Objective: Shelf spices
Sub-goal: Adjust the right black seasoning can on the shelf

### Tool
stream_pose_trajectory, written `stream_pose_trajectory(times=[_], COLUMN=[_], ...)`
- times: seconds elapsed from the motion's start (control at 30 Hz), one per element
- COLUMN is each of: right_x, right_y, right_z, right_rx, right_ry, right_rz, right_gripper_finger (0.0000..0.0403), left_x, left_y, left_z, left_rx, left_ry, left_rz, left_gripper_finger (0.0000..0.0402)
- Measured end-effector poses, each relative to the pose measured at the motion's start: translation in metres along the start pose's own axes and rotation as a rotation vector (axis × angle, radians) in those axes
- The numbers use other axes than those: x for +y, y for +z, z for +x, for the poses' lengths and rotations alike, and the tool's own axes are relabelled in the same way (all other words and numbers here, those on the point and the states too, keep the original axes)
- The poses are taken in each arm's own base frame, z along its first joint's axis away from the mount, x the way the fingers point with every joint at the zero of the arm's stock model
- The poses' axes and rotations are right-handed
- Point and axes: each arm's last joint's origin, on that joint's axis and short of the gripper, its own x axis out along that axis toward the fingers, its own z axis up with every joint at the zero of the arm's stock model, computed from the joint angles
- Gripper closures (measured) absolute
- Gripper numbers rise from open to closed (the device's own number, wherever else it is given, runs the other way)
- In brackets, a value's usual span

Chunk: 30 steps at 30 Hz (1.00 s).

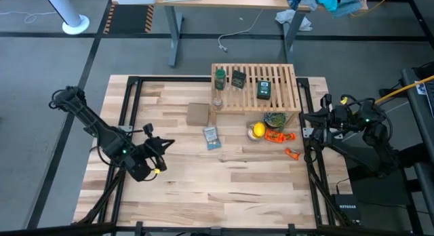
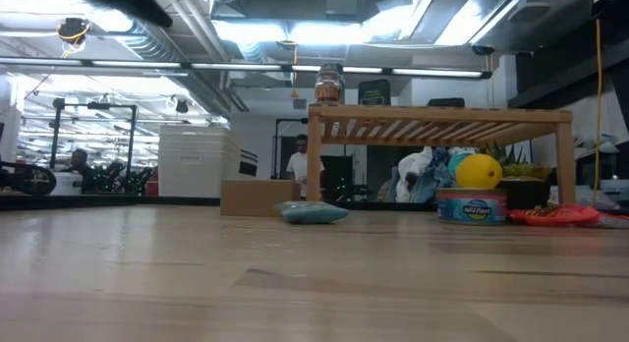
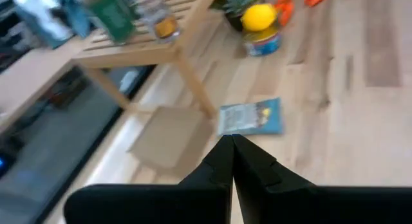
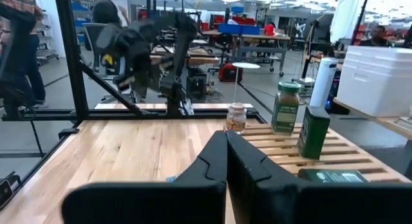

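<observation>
The left arm is held well above the left part of the worktop [image 1: 176, 188], its left gripper [image 1: 169, 142] pointing toward the middle with fingers [image 3: 222, 161] pressed together on nothing. In the middle at the far edge stands the shelf [image 1: 288, 97], carrying the green bottle [image 1: 220, 78], the glass jar [image 1: 217, 100] at its left edge, the dark tin [image 1: 239, 79] and the green-labelled tin [image 1: 264, 90]. The right arm is drawn back at the right edge, its right gripper [image 1: 306, 119] aimed toward the shelf, fingers [image 4: 215, 161] likewise together and empty.
</observation>
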Motion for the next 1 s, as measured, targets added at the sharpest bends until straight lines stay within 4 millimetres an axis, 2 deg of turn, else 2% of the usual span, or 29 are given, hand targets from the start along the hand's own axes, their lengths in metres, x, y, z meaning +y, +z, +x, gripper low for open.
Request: stream_pose_trajectory(times=[0.13, 0.27, 0.4, 0.5, 0.73, 0.9, 1.0], right_x=[0.000, 0.000, 0.000, 0.000, 0.002, 0.001, -0.002], right_y=[0.002, 0.002, 0.002, 0.002, 0.000, -0.001, -0.009], right_z=[0.000, 0.000, 0.000, 0.000, 0.000, 0.001, 0.010], right_rx=[-0.015, -0.023, -0.020, -0.017, -0.008, -0.002, 0.001], right_ry=[-0.001, -0.001, 0.000, 0.001, 0.056, 0.053, 0.079], right_rz=[-0.012, -0.032, -0.033, -0.032, -0.026, -0.014, 0.014], right_gripper_finger=[0.0400, 0.0400, 0.0400, 0.0400, 0.0400, 0.0400, 0.0400], left_x=[-0.006, -0.012, -0.012, -0.006, 0.007, 0.017, 0.025], left_y=[-0.018, -0.030, -0.042, -0.049, -0.064, -0.058, -0.053], left_z=[0.007, 0.015, 0.028, 0.038, 0.061, 0.070, 0.076], left_rx=[-0.084, -0.197, -0.340, -0.398, -0.362, -0.410, -0.461], left_ry=[-0.106, -0.289, -0.436, -0.453, -0.469, -0.490, -0.492], left_rz=[-0.031, -0.024, 0.041, 0.043, -0.008, -0.008, 0.016], left_gripper_finger=[0.0402, 0.0402, 0.0401, 0.0401, 0.0402, 0.0402, 0.0401])
